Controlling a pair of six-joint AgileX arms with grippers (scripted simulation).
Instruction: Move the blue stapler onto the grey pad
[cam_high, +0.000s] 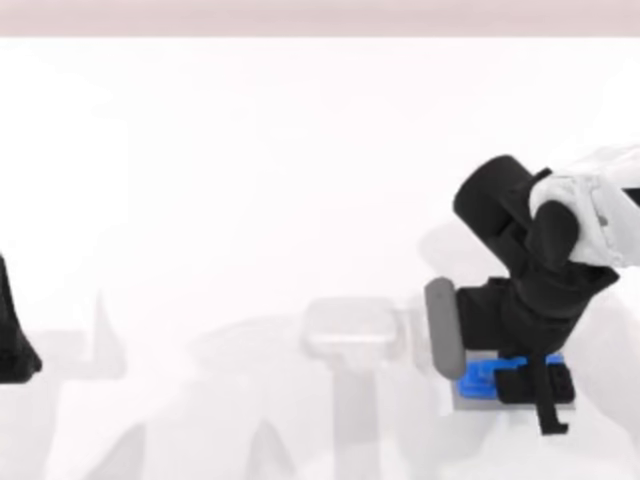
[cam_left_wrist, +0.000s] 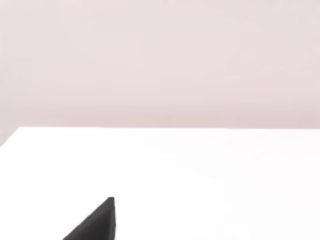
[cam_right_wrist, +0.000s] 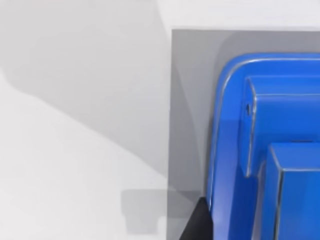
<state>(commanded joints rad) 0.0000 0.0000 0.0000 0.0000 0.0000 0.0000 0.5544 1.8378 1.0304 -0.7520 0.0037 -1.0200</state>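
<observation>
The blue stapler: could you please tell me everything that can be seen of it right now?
The blue stapler is bright blue and smooth, plastic by its look, built of stepped blocks with rounded corners and pale edge lines. It is over the grey pad at the table's near right, apparently lying on it, its end just inside the pad's edge. The right pincer is down over it and hides most of it from above; whether the fingers grip it cannot be seen.

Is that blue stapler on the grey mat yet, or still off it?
On or just above it. The blue stapler lies over the grey pad under the right gripper; actual contact cannot be told.
</observation>
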